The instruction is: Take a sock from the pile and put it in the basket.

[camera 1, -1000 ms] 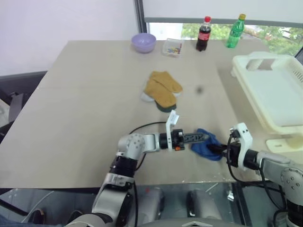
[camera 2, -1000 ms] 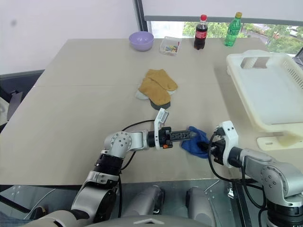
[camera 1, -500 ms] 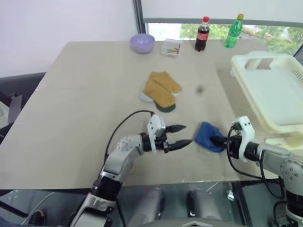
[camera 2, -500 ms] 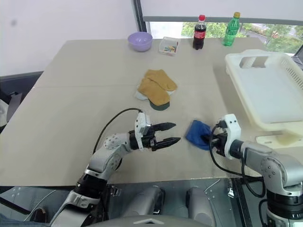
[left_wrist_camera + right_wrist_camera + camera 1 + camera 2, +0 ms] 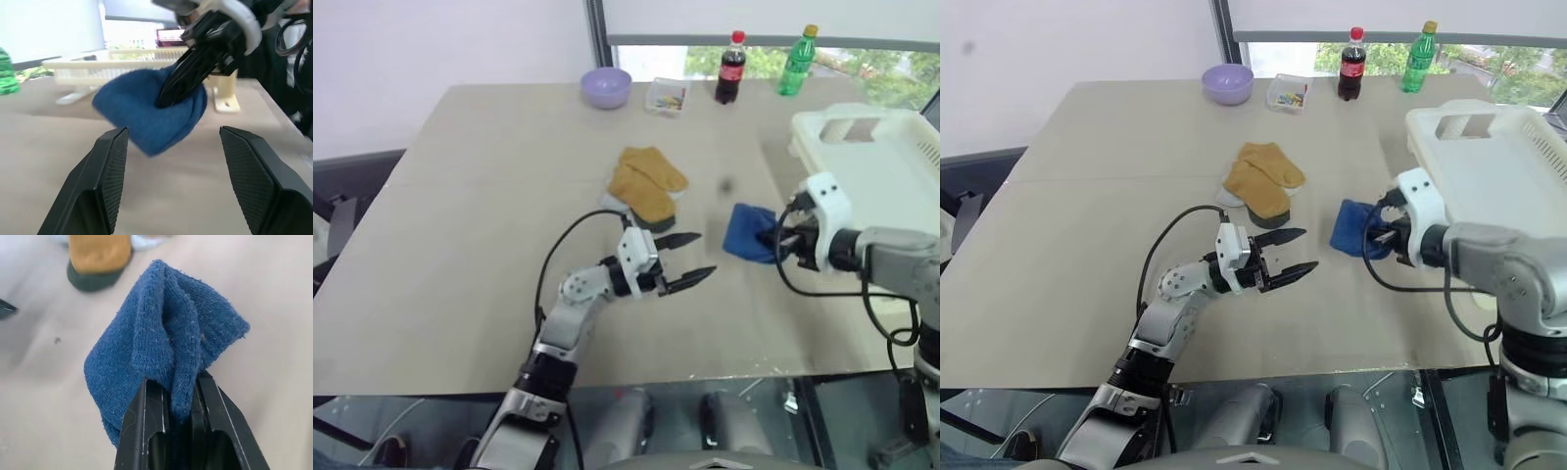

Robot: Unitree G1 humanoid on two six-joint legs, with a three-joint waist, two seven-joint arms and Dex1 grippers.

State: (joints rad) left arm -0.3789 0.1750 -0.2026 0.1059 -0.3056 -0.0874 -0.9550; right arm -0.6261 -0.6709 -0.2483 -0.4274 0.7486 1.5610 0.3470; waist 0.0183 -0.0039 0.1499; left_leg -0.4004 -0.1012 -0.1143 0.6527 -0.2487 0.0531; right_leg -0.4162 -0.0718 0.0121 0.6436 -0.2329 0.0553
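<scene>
The right gripper [image 5: 777, 238] is lifting the blue sock [image 5: 747, 233] off the tabletop [image 5: 489, 196], jaws pinching its knit folds; it seems to be hanging crumpled. The left gripper [image 5: 695, 258] is moving forward, jaws open. The basket [image 5: 891, 186] is at three o'clock, the pile [image 5: 647, 185] at eleven.

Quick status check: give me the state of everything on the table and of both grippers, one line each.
Blue sock: pinched in right gripper, off the table.
Right gripper: fingers shut on the blue sock.
Left gripper: fingers open, holding nothing.
Pile: on the table, untouched.
Basket: upright, no sock in it.
Cola bottle: upright, capped.
Green bottle: upright, capped.
Bowl: upright.
</scene>
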